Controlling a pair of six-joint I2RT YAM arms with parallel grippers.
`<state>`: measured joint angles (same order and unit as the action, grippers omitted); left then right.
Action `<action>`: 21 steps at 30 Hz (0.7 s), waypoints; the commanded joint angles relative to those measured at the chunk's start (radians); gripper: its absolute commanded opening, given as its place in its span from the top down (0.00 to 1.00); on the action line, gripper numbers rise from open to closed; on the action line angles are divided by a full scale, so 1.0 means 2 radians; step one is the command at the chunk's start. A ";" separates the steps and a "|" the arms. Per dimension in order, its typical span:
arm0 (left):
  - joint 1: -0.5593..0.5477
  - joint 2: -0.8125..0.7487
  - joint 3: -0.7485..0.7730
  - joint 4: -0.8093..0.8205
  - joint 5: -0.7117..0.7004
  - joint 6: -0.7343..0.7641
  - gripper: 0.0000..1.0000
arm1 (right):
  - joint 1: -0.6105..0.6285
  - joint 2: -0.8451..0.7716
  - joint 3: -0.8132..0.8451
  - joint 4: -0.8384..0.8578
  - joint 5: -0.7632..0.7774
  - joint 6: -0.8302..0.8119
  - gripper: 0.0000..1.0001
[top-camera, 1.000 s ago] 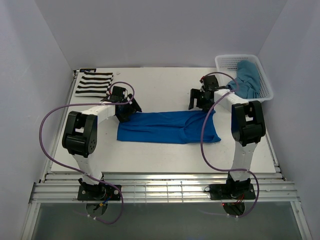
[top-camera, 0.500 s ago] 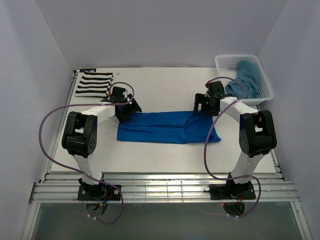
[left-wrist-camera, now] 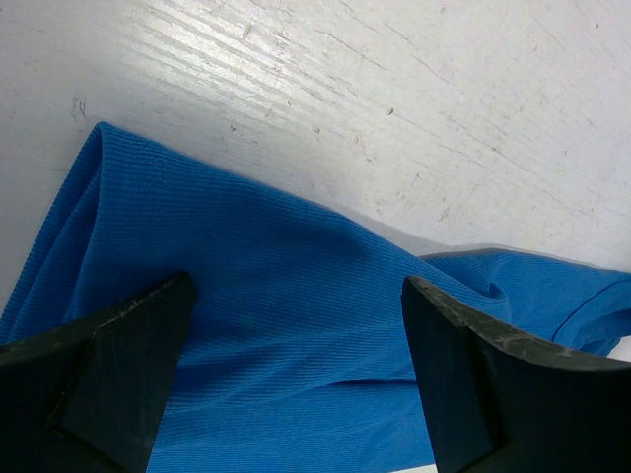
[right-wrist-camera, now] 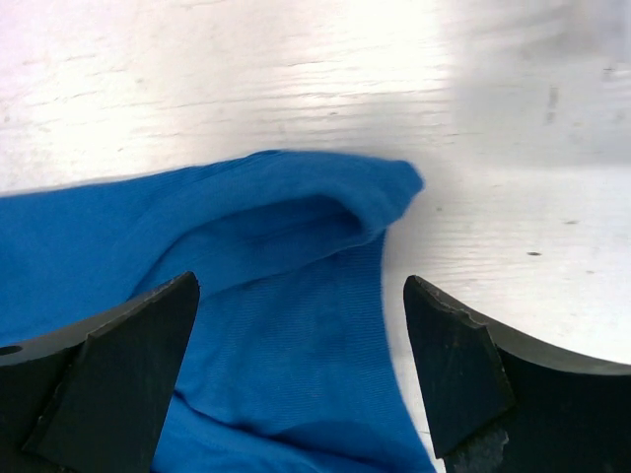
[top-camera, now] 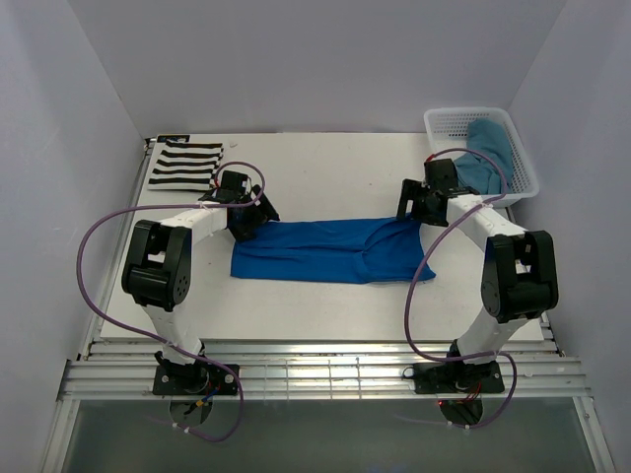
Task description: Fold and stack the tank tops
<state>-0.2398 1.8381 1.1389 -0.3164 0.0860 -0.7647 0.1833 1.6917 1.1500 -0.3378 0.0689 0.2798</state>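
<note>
The striped top (top-camera: 185, 165), far-left desk (top-camera: 325, 168) corner, is shown only overhead; left gripper (top-camera: 246, 219) and right gripper (top-camera: 419, 202) are spread empty over far corners of the blue top (top-camera: 325, 251).

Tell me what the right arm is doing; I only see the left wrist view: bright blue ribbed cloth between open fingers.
Observer: The right gripper stands open over the right end of the bright royal blue cloth tank top.
Operator: The other tops?
Observer: The black-and-white striped cloth top lies flat at the white table's far left corner.
Operator: The third?
Observer: The muted teal-blue cloth top sits bunched in the white mesh basket.
</note>
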 commanded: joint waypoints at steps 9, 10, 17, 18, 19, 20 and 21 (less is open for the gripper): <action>-0.001 0.007 -0.016 -0.048 -0.015 0.005 0.02 | -0.013 0.035 0.053 -0.012 0.063 -0.010 0.00; -0.001 0.008 -0.016 -0.047 -0.013 0.005 0.02 | -0.013 0.041 0.057 -0.013 0.066 -0.010 0.07; -0.001 0.011 -0.011 -0.050 -0.016 0.006 0.02 | -0.016 0.074 0.082 -0.024 0.085 -0.011 0.47; -0.001 0.011 -0.010 -0.050 -0.016 0.006 0.02 | -0.017 0.075 0.082 -0.024 0.084 -0.011 0.49; -0.001 0.011 -0.010 -0.051 -0.016 0.006 0.02 | -0.016 0.075 0.082 -0.024 0.086 -0.011 0.53; -0.001 0.012 -0.010 -0.050 -0.016 0.006 0.02 | -0.017 0.076 0.082 -0.024 0.088 -0.011 0.57; -0.001 0.013 -0.009 -0.051 -0.016 0.005 0.02 | -0.017 0.076 0.082 -0.024 0.091 -0.011 0.61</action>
<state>-0.2398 1.8381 1.1397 -0.3172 0.0860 -0.7647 0.1562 1.8439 1.2747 -0.3725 0.2131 0.2546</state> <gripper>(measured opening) 0.977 0.418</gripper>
